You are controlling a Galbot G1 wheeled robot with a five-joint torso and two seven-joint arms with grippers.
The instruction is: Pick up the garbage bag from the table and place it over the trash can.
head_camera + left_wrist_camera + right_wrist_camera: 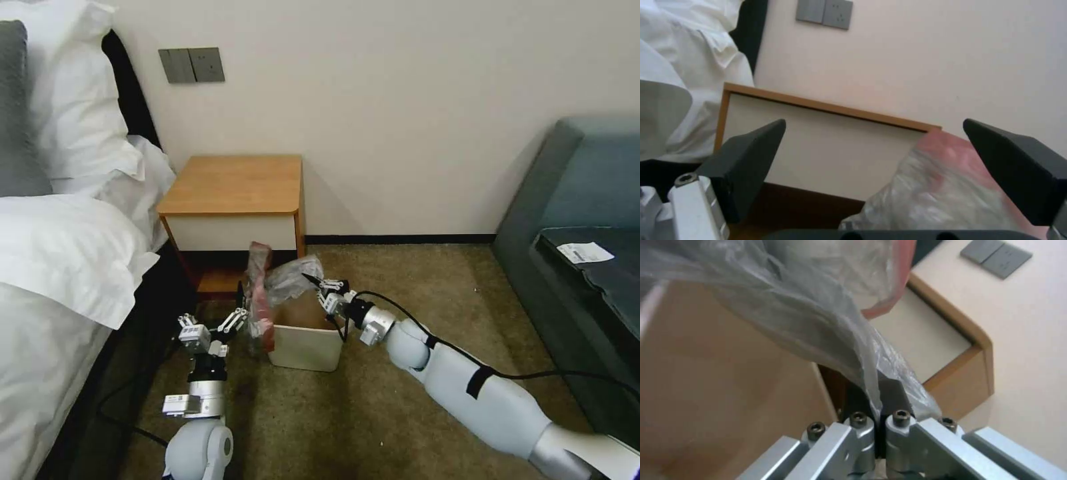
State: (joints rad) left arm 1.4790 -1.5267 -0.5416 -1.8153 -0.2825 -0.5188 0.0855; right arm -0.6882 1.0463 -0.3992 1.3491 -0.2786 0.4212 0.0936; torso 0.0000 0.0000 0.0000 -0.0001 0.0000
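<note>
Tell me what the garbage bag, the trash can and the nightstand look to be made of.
Garbage bag: thin plastic film, translucent grey with a red rim band; it crinkles and shows creases where the right gripper pinches it. Trash can: probably moulded plastic, smooth matte cream walls, rounded corners. Nightstand: wood or wood-look laminate, orange-brown satin top, flat white drawer front; which of the two I cannot tell.

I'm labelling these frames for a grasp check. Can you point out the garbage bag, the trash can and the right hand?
garbage bag (288, 279), head view, crumpled clear plastic above the can.
trash can (303, 347), head view, cream front wall.
right hand (878, 396), right wrist view, between the fingertips pinched on the bag.
</note>
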